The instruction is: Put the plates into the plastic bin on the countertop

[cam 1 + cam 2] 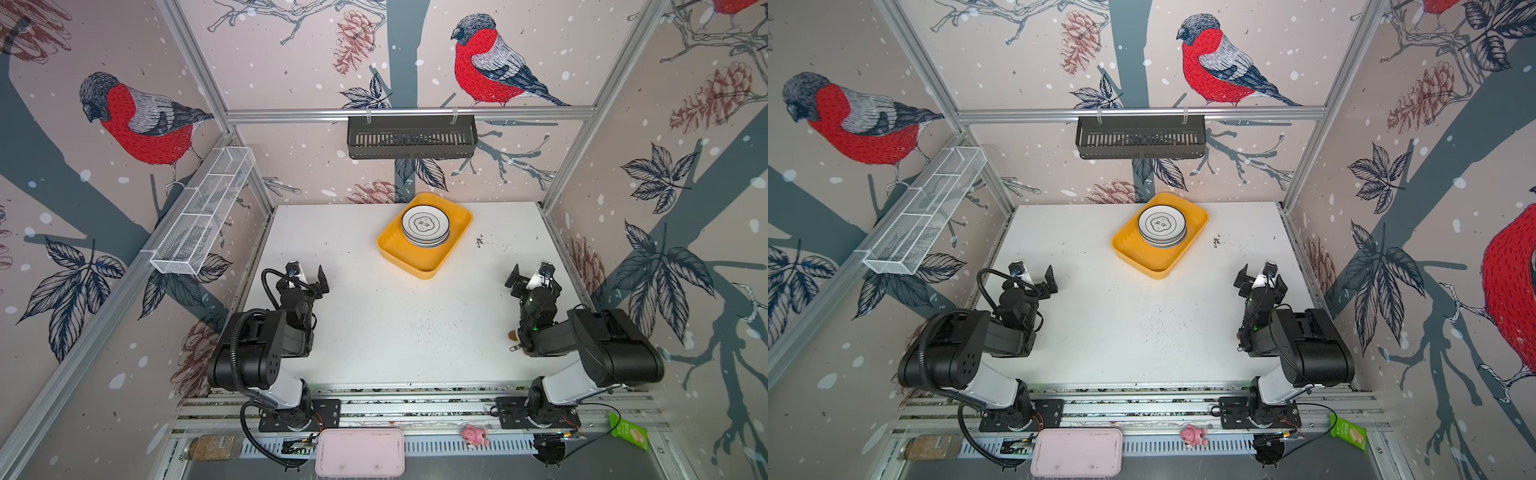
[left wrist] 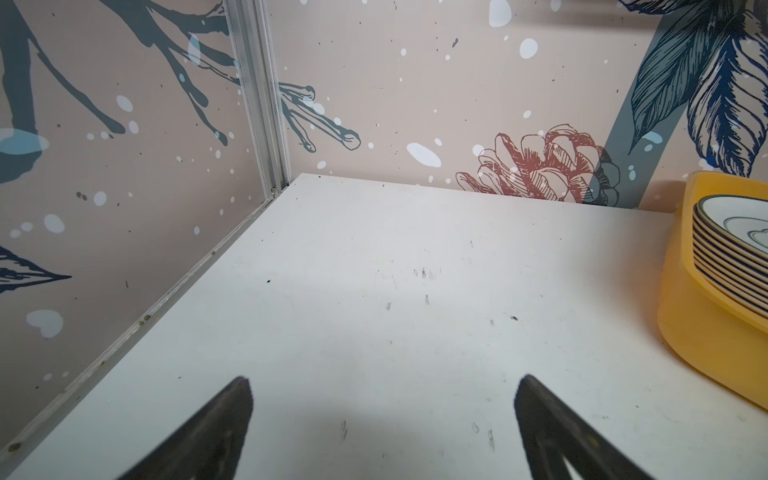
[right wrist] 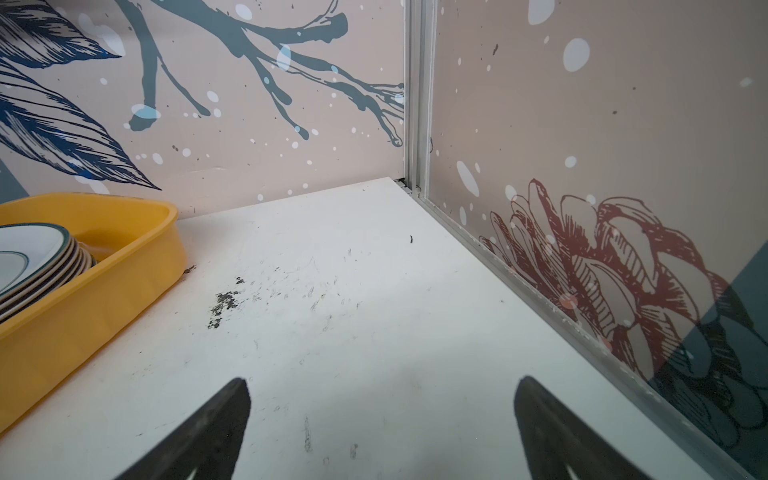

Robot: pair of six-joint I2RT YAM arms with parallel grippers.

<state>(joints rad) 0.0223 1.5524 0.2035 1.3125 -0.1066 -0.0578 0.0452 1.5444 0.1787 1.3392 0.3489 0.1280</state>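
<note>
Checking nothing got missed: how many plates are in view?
9 plates, counting rims: all in one stack at the far end of the yellow plastic bin; lower ones may be hidden. None lie on the countertop.

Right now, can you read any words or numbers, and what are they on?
No text here can be read.
top plate: marks in its centre, too small to read.
green packet: print too blurred to read.
jar: label too blurred to read.

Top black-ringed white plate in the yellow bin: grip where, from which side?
Probably pinch the top white round black-ringed plate by its upturned near rim, coming over the bare near half of the shallow yellow plastic bin; its far walls crowd the stack.
</note>
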